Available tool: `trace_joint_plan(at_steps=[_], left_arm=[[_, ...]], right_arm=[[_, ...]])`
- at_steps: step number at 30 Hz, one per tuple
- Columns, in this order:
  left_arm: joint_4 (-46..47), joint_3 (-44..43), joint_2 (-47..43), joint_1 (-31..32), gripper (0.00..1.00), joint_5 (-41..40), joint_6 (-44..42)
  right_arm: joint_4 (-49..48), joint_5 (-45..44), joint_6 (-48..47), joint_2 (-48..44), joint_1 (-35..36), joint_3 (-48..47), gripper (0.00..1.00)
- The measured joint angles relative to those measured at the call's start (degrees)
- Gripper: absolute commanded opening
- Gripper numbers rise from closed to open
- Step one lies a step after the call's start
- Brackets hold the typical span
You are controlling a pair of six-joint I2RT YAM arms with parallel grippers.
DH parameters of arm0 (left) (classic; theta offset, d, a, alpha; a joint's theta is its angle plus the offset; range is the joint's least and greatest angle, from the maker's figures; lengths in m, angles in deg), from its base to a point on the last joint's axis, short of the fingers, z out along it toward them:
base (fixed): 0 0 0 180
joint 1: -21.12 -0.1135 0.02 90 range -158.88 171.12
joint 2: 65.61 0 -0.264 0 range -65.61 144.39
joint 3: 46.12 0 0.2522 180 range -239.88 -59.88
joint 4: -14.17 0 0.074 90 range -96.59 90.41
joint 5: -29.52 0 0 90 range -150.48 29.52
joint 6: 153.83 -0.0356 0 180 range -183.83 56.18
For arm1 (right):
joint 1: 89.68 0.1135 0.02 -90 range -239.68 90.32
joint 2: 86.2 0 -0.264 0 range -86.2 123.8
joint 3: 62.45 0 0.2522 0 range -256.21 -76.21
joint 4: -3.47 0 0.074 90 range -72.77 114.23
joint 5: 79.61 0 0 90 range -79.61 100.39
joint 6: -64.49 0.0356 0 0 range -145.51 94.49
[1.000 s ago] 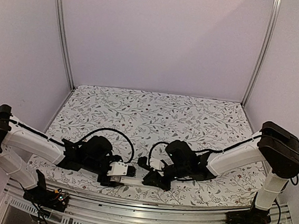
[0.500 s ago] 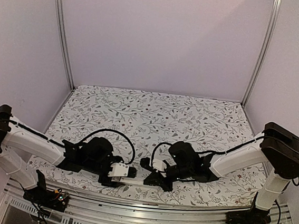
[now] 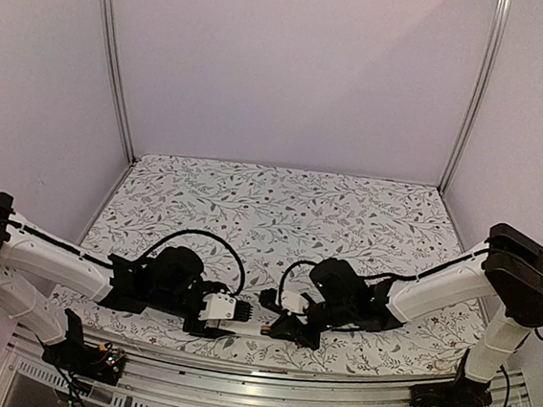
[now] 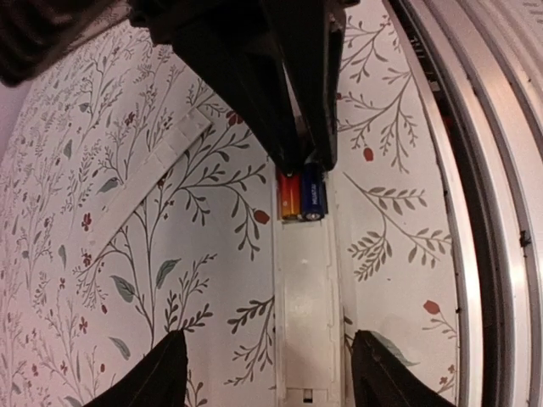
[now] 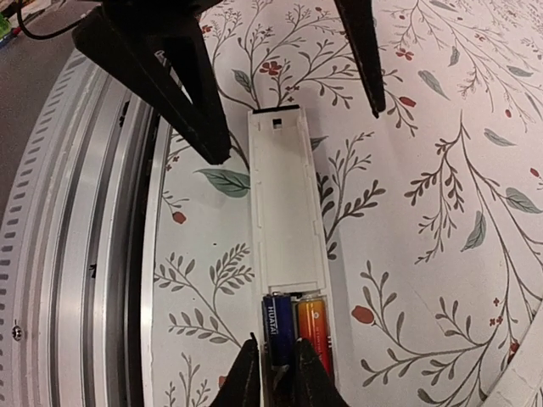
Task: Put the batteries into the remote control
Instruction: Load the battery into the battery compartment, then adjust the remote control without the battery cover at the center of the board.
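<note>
The white remote control (image 5: 288,203) lies lengthwise along the table's near edge, its open compartment at my right gripper's end. Two batteries sit side by side in it, one blue (image 5: 278,326) and one orange-red (image 5: 312,326); the left wrist view shows the batteries (image 4: 301,193) too. My right gripper (image 5: 277,377) is nearly shut, its fingertips pinching the near end of the blue battery. My left gripper (image 4: 276,377) stands open astride the remote's (image 4: 305,297) other end, with clear gaps on both sides. From above, the remote (image 3: 245,328) lies between the two grippers.
A thin flat white cover strip (image 4: 153,182) lies on the floral cloth beyond the remote. The metal rail (image 5: 85,254) of the table's near edge runs just beside the remote. Both arms are low and close together at the front.
The right wrist has edged slightly to the right along the remote and its jaws have twitched. The left jaws have narrowed a little. The remote has not moved.
</note>
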State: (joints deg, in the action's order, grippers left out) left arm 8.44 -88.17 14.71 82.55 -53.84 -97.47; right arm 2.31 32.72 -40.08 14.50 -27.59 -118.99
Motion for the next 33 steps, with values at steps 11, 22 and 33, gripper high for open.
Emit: trace_joint_plan(at_steps=[11,22,33], left_arm=[[3.41,-4.7,4.07,2.75,0.11,3.67,0.98],[4.96,-5.57,9.16,3.96,0.0,3.41,0.79],[4.52,-7.93,12.41,4.04,0.0,3.23,0.9]], right_arm=[[-4.66,3.32,6.38,-14.21,-5.38,8.57,0.97],[-15.85,3.17,3.78,-3.17,-5.51,14.36,0.78],[-23.34,3.04,0.83,2.27,-5.11,14.1,0.53]])
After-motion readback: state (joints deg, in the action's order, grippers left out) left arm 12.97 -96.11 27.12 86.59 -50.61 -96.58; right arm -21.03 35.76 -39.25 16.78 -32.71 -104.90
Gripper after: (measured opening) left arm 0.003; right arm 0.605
